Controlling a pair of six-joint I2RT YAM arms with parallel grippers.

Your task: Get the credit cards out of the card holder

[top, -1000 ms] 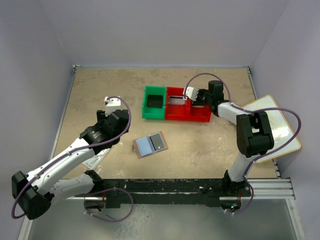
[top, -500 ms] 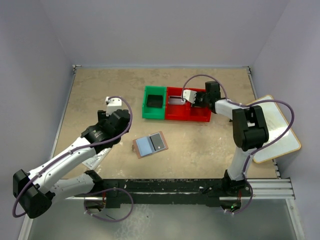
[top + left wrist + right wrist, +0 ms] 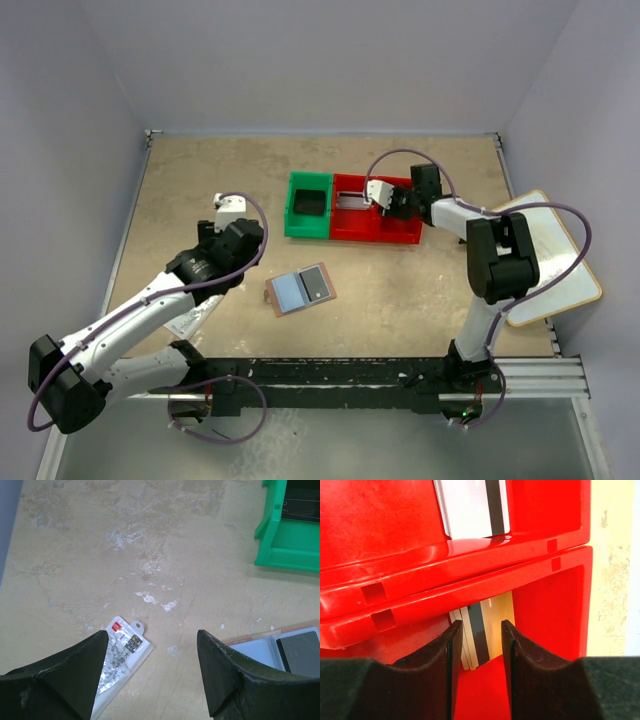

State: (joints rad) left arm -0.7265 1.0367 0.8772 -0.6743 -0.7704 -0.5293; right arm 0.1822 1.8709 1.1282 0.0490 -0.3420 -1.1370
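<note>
The card holder [image 3: 300, 290] lies open on the table, blue-grey lining up, with a dark card [image 3: 316, 286] on its right half; its corner [image 3: 285, 647] shows in the left wrist view. My left gripper [image 3: 151, 635] hangs open over bare table to the holder's left, holding nothing. My right gripper [image 3: 481, 625] hovers inside the red bin [image 3: 375, 222] with its jaws apart. Under it, striped credit cards [image 3: 492, 617] lie loose on the bin floor. One more card [image 3: 472, 505] rests in the bin's other compartment.
A green bin [image 3: 308, 205] adjoins the red one on its left. A clear white packet with a red mark [image 3: 120, 652] lies under my left gripper. A white board [image 3: 550, 250] sticks out over the table's right edge.
My right gripper moved down into the red bin and its jaws came apart. The left arm barely moved.
</note>
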